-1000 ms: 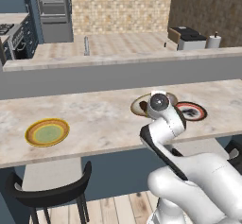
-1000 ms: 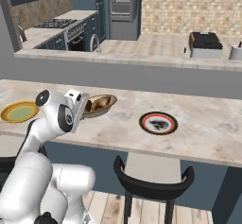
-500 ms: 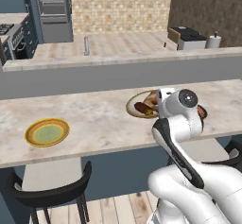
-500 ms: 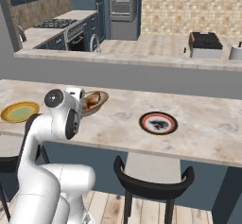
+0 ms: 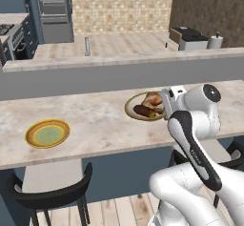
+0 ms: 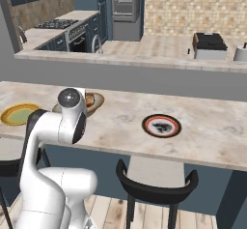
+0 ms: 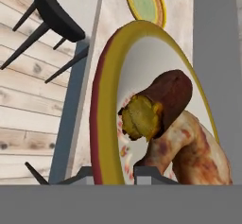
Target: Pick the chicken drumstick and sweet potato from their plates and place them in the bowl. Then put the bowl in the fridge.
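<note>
The shallow brown-rimmed beige bowl (image 5: pixel 145 107), holding drumstick and sweet potato, sits rim-clamped in our closed jaws; tilting could spill both.

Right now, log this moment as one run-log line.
stage: carrying bowl | tool: shut on bowl rim | bowl contents: chicken drumstick, sweet potato | yellow-rimmed plate: bare, on counter

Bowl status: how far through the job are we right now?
Done: the sweet potato and chicken drumstick both lie in the bowl, and the yellow-rimmed plate is bare. In hand: the gripper has its jaws shut on the bowl's rim at the counter edge. Left: carrying the bowl to the fridge and putting it inside.
</note>
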Tool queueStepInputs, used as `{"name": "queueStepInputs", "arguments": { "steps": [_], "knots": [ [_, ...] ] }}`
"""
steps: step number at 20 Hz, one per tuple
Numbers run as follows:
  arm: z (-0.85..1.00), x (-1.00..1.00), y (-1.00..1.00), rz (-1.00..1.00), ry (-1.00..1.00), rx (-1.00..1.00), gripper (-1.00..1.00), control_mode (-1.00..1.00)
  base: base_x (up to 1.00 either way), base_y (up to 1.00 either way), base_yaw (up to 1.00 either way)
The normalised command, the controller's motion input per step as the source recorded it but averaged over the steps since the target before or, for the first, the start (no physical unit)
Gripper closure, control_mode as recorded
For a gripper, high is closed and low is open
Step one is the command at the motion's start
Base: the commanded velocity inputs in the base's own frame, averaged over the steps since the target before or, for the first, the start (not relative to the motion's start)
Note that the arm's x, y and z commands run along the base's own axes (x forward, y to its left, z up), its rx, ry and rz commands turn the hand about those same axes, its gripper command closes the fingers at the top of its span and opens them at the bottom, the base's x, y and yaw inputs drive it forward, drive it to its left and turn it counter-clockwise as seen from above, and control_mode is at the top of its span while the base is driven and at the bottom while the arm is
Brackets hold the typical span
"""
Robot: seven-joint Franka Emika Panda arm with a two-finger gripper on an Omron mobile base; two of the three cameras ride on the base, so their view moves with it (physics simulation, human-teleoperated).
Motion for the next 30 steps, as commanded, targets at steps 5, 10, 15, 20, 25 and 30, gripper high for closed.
{"name": "queueStepInputs", "arguments": {
  "steps": [5,10,15,20,25,30],
  "knots": [
    [0.27,-0.05,0.01,-0.01,0.00,0.03,1.00,-1.00,0.00,0.00,0.00],
    [0.03,-0.20,0.00,-0.07,0.00,0.00,1.00,-1.00,0.00,0.00,0.00],
    [0.00,-0.14,-0.08,-0.09,0.03,0.00,1.00,-1.00,0.00,0.00,0.00],
    [0.00,-0.12,-0.08,-0.04,0.01,0.05,1.00,-1.00,0.00,0.00,0.00],
    [0.00,-0.04,-0.02,0.00,0.02,0.09,1.00,-1.00,0.00,0.00,0.00],
    [0.00,0.00,0.00,0.00,0.01,0.01,1.00,-1.00,0.00,0.00,0.00]
  ]
}}
